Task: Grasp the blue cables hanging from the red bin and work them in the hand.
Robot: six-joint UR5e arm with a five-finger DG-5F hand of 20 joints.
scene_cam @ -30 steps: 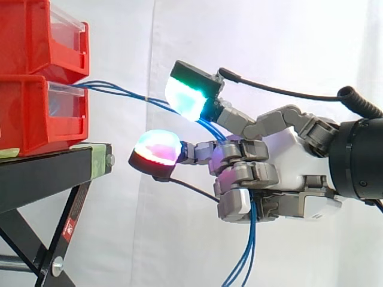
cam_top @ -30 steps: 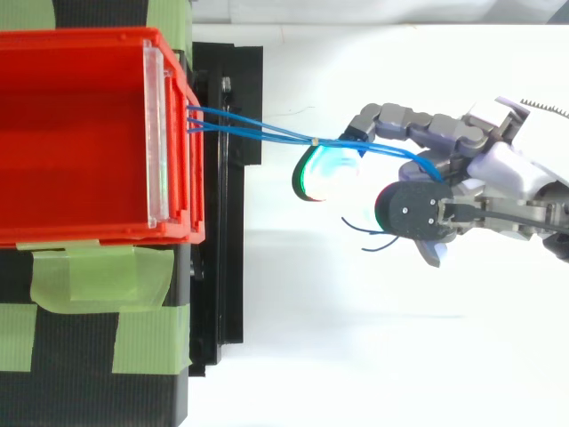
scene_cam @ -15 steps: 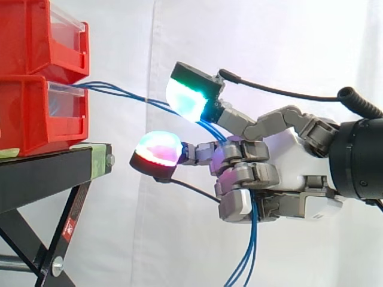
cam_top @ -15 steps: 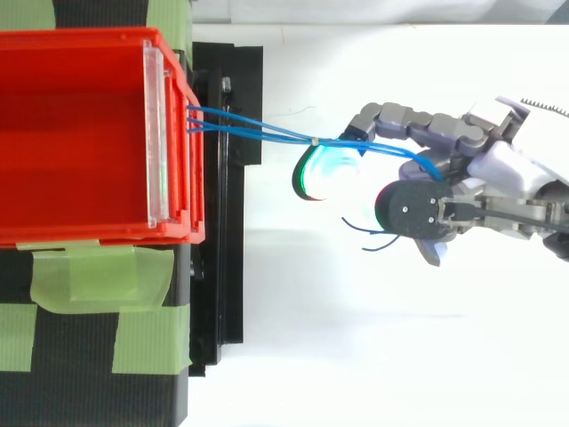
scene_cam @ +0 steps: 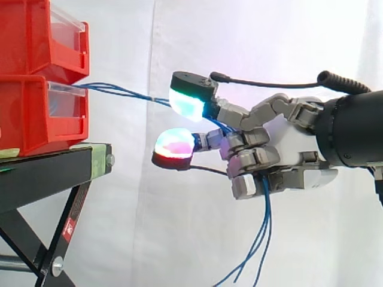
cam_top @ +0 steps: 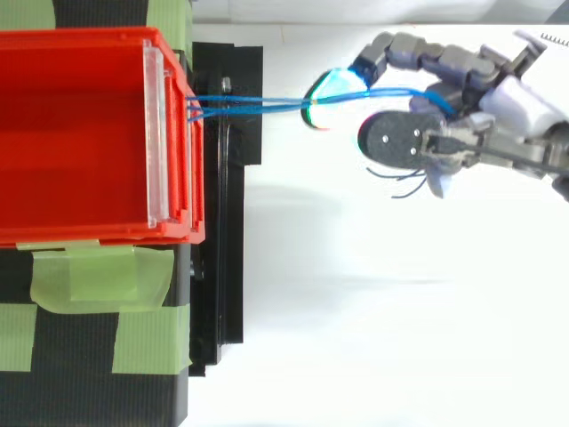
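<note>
Thin blue cables (scene_cam: 122, 91) (cam_top: 258, 104) run out of the front of the lower red bin (scene_cam: 36, 116) (cam_top: 76, 133), stretch almost level to the right and pass into my hand (scene_cam: 287, 152) (cam_top: 498, 116). The hand comes in from the right and its fingers are curled round the cables. One fingertip (scene_cam: 187, 98) glowing green and cyan lies over the cables, and a second fingertip (scene_cam: 175, 146) glowing red sits below it. Below the hand the loose ends of the cables (scene_cam: 257, 245) hang down.
A second red bin (scene_cam: 45, 36) is stacked on the lower one. Both stand on a black stand (scene_cam: 48, 173) with green tape (cam_top: 98, 276) on its top. A white curtain is behind, and open space lies to the right of the stand.
The hand has shifted sideways, towards the top edge of the top view, and risen a little. The cables now run more level from the bin in the top view than before.
</note>
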